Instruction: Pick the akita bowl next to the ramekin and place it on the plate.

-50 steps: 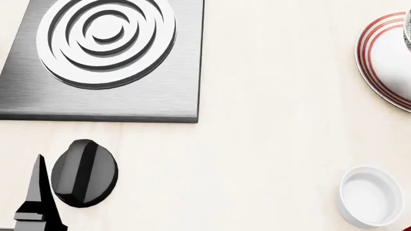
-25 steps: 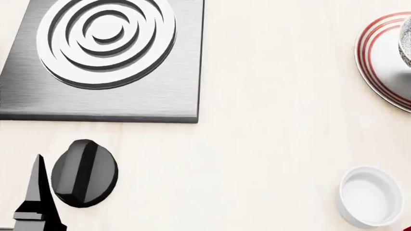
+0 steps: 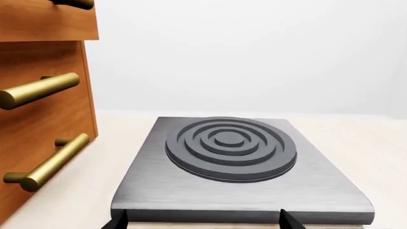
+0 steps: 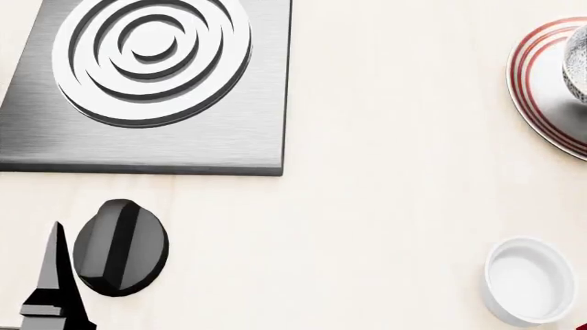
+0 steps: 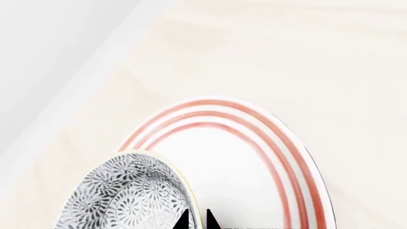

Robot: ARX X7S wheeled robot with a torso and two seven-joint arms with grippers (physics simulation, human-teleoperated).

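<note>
The akita bowl (image 5: 121, 195), grey-and-white floral, hangs over the near side of the red-ringed plate (image 5: 254, 143). My right gripper (image 5: 197, 222) is shut on its rim, one fingertip inside the bowl and one outside. Whether the bowl touches the plate I cannot tell. In the head view only a sliver of the bowl (image 4: 579, 62) shows at the right edge, above the plate (image 4: 537, 82). The plain white ramekin (image 4: 529, 280) stands alone at the lower right. My left gripper (image 3: 202, 217) is open and holds nothing, in front of the burner; one of its fingers (image 4: 53, 275) shows at the lower left.
A steel burner plate (image 4: 147, 82) with raised rings lies at the upper left, and a black knob (image 4: 119, 247) sits in front of it. Wooden drawers with brass handles (image 3: 45, 95) stand beside the burner plate (image 3: 235, 162). A pale wall rises behind the counter.
The bowl's sliver at the right edge of the head view has grown, moving further in over the plate. The left arm, ramekin and knob have not moved.
</note>
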